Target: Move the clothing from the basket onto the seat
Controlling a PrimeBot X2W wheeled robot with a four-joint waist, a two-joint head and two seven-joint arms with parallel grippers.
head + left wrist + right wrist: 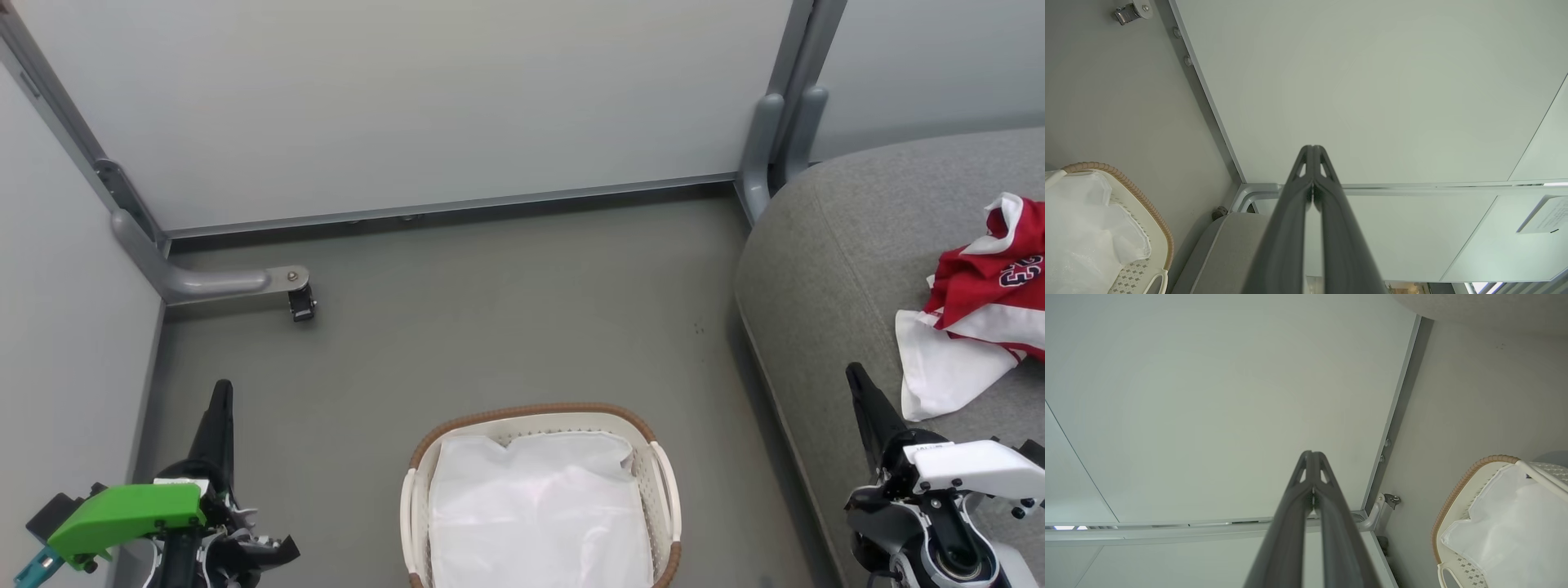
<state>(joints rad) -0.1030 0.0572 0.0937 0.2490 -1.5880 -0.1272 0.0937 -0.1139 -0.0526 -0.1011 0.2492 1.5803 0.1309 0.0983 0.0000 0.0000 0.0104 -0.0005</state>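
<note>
The grey seat [849, 245] takes up the head view's 3 o'clock side, and the basket [531, 411] stands on the floor at 6 o'clock, holding a white liner cloth [539, 506]. The red-and-white clothing [988, 286] lies crumpled on the seat at 3 o'clock, well apart from the basket. The left gripper [222, 388] at 8 o'clock and the right gripper [855, 376] at 4 o'clock each have fingers pressed together on nothing.

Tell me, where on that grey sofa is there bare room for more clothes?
The seat is bare along its rounded left edge and far end, beside the clothing. Its right side, under that heap, is crowded. The floor beyond the basket is bare too.
</note>
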